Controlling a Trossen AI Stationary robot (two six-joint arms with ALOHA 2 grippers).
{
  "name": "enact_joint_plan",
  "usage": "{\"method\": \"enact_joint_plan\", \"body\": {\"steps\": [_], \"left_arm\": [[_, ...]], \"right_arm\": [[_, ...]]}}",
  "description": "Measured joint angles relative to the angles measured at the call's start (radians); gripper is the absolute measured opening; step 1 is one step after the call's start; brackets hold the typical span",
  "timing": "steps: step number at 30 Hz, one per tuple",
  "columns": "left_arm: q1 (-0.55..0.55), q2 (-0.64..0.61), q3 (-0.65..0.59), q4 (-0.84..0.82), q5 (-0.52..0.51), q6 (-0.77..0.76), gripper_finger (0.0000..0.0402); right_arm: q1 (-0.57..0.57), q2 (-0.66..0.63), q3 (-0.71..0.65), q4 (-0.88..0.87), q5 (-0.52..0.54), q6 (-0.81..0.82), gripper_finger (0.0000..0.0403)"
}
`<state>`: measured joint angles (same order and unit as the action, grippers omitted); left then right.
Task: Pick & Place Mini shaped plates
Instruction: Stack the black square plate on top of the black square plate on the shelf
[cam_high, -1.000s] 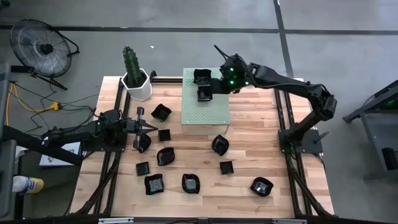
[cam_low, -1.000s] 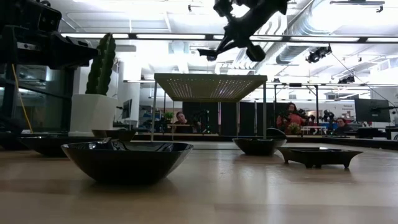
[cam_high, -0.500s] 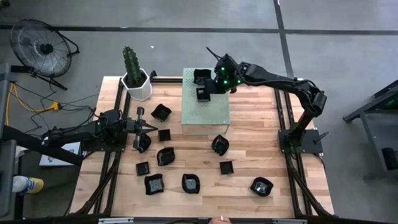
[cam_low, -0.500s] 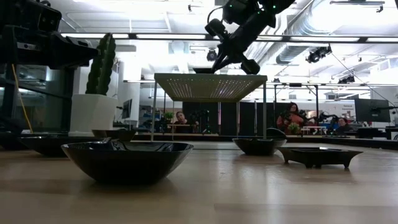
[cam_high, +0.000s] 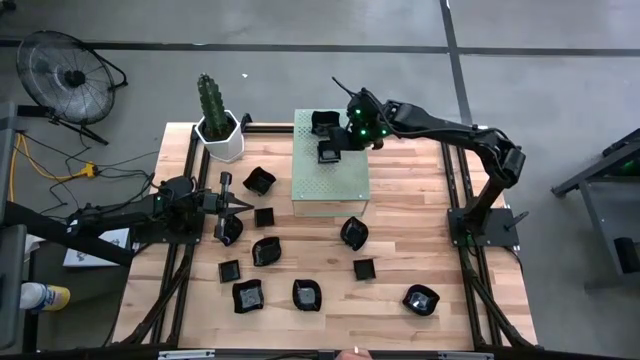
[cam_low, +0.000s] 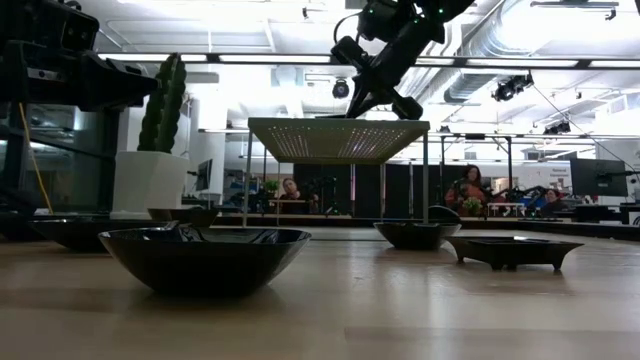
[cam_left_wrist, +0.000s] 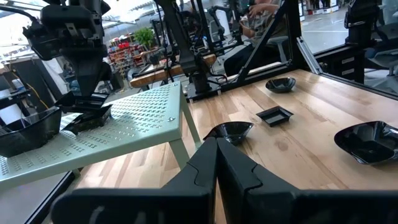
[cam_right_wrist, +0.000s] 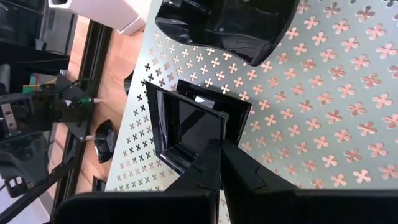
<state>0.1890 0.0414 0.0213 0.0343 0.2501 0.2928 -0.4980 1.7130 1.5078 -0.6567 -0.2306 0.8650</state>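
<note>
Overhead, right end effector (cam_high: 331, 150) gripping square plate (cam_right_wrist: 189, 127).

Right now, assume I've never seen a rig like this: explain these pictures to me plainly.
Two dark robot arms work at a wooden table. One camera looks straight down, one sits at table height, and one rides on each wrist. Small black mini shaped plates lie scattered on the wood. A pale green perforated block already carries one larger dish. The right gripper, shut on a small square plate, holds it over that block. The left gripper, shut, hovers at the table's left side. A cactus pot stands at the back.
</note>
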Motion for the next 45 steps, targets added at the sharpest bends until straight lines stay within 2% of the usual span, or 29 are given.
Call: {"method": "enact_joint_plan", "body": {"steps": [45], "left_arm": [[0.0, 0.0, 0.0, 0.0, 0.0, 0.0, 0.0003]], "right_arm": [[0.0, 0.01, 0.0, 0.011, -0.005, 0.029, 0.0]]}}
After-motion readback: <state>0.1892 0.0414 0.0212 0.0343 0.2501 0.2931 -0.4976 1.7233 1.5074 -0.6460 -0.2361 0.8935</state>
